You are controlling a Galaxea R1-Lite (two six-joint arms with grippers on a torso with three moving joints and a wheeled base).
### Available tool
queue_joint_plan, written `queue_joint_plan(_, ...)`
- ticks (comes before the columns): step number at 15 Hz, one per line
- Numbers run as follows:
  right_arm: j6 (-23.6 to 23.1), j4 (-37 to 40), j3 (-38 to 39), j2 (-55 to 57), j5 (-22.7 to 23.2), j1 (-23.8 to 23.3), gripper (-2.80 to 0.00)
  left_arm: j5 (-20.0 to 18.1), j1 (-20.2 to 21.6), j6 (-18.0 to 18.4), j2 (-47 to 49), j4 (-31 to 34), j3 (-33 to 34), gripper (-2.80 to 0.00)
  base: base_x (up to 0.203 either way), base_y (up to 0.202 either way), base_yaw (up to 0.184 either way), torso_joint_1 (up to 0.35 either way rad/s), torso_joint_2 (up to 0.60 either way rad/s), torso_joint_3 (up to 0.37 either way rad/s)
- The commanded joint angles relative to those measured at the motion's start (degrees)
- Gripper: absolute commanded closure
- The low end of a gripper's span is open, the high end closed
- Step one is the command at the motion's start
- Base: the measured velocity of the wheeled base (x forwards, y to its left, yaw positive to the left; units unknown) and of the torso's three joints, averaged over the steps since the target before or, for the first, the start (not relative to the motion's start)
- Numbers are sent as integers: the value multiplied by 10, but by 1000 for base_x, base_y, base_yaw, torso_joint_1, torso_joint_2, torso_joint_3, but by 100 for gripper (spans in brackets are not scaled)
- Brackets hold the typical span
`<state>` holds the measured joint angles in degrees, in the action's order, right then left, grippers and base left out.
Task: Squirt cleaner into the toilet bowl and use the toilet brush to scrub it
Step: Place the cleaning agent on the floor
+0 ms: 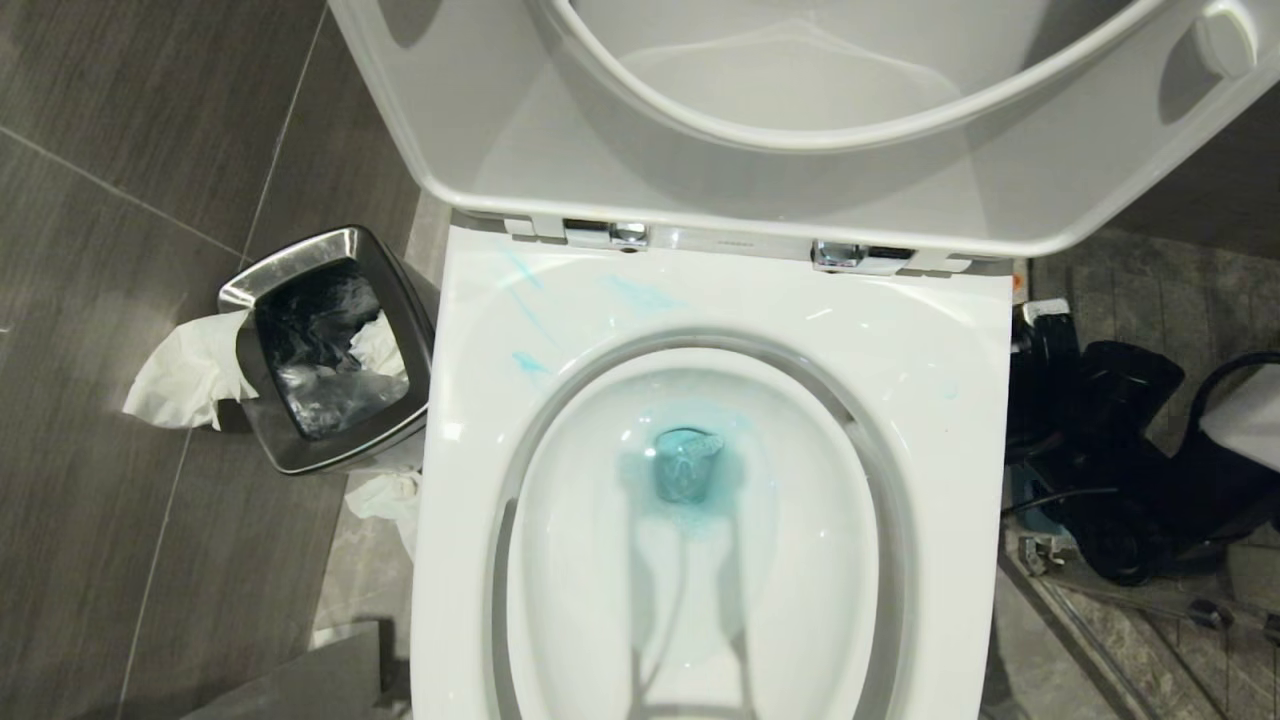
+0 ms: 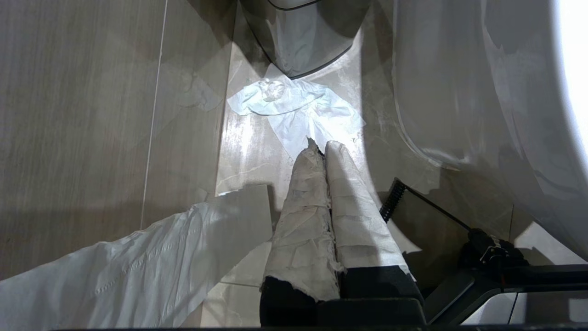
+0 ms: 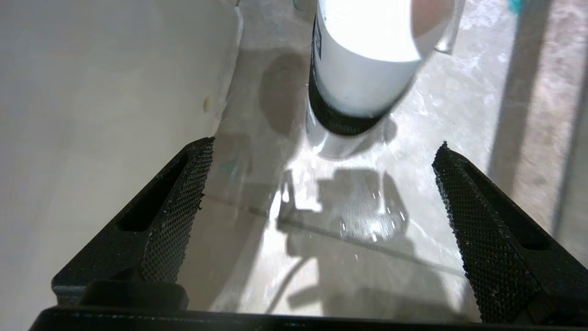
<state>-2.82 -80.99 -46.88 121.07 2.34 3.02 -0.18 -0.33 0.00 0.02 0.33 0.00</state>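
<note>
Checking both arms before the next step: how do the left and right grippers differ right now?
The left gripper is shut, its fingers wrapped in white paper; the right gripper is open wide with bare black textured fingers. The left points at crumpled tissue on the floor; the right faces a white bottle standing on the floor. Neither holds anything.

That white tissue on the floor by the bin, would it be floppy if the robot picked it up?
Probably very floppy: the tissue lies crumpled and thin on the floor beside the steel bin. It looks light, so a nudge would likely just slide it. The floor there looks shiny, maybe wet; if so, the tissue could tear easily.
</note>
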Motion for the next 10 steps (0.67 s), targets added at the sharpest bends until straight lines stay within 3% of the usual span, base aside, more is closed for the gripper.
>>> queue_joint_plan(1, -8, -13, 55, -58, 1, 1, -280, 0, 0, 0, 0, 0, 1, 0, 0, 0, 0, 0, 0, 0)
queue_joint_plan(10, -38, -19, 156, -192, -3, 0, -280, 0, 0, 0, 0, 0, 1, 0, 0, 0, 0, 0, 0, 0)
